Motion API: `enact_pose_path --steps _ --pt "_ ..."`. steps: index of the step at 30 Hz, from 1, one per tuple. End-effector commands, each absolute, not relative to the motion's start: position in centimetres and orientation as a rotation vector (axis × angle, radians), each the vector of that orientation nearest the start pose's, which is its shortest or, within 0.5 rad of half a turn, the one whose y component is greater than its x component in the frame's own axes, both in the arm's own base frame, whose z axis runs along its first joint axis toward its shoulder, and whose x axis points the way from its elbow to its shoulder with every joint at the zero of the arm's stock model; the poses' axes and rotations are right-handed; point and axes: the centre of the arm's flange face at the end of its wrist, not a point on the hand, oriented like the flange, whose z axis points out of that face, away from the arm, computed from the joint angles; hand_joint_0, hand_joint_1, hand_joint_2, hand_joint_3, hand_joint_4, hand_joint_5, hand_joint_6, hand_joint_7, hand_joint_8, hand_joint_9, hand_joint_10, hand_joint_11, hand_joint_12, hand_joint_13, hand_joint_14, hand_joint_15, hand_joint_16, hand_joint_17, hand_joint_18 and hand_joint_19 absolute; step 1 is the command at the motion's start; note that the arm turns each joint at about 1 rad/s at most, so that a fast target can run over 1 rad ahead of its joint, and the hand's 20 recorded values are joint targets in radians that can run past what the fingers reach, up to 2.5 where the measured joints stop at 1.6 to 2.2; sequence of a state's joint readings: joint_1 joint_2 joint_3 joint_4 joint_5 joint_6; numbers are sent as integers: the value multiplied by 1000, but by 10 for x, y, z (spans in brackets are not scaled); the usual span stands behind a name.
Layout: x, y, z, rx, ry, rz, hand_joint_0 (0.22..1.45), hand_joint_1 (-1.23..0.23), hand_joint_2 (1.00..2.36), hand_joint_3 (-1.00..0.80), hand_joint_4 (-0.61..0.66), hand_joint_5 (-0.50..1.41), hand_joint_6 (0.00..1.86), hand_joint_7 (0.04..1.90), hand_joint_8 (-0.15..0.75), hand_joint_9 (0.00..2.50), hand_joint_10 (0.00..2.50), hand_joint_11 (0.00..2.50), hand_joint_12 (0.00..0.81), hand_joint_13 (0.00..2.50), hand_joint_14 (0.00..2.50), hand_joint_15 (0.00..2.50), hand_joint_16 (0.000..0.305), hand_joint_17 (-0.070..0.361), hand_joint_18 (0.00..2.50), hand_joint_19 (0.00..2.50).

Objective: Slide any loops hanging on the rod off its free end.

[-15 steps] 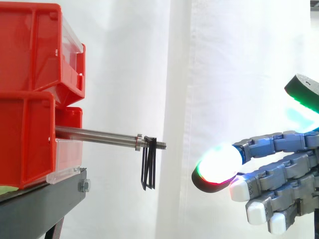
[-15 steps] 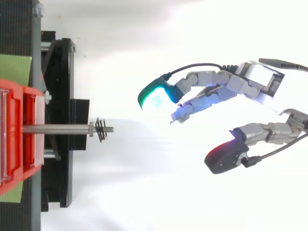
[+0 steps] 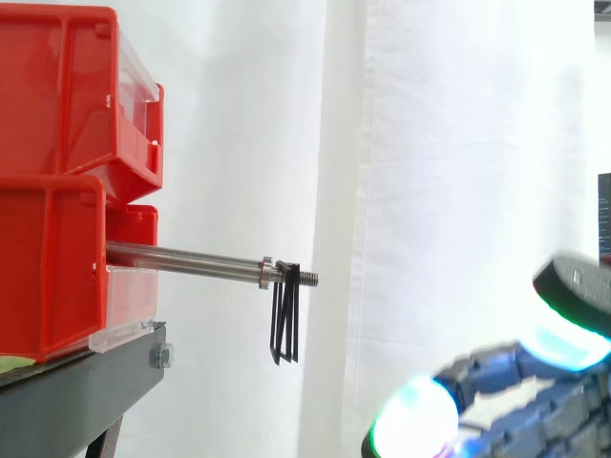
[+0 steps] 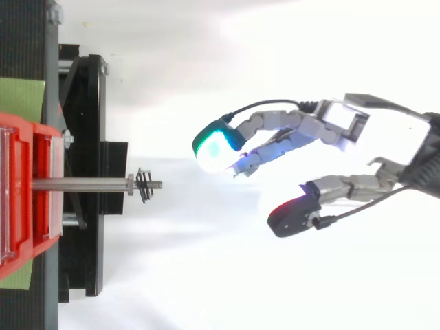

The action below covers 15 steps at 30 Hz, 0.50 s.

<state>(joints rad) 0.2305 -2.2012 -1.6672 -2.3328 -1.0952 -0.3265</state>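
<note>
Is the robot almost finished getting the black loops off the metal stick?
Not yet. Done: nothing so far, since the black loops hang on the rod, right by its free end. In hand: nothing. The hand is open, well apart from the rod and lower than it in the side view. Left: reach the loops and slide them all off the end.

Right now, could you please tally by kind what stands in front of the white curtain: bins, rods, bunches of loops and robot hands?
Red bins: 2 (upper bin, lower bin)
Metal rod: 1
Bunch of black loops: 1 (single loops too thin to count)
Robot hand: 1
Total: 5
</note>
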Motion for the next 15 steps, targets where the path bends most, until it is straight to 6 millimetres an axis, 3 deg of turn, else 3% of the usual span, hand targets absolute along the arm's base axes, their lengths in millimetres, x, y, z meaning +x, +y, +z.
enact_pose_path --steps 1,10,15 --pt "674 -26 132 1076 1089 870 532 -547 1005 -434 173 -197 501 668 241 838 0 19 239 898 9 267 36 81 745 518" --pt "676 -27 127 1072 1072 873 533 -546 1004 -433 176 -196 502 672 242 842 0 21 240 899 10 273 36 81 745 528" --pt "688 -25 112 1066 1060 887 533 -546 1004 -434 175 -196 502 672 243 842 0 27 241 903 10 274 36 81 747 528"
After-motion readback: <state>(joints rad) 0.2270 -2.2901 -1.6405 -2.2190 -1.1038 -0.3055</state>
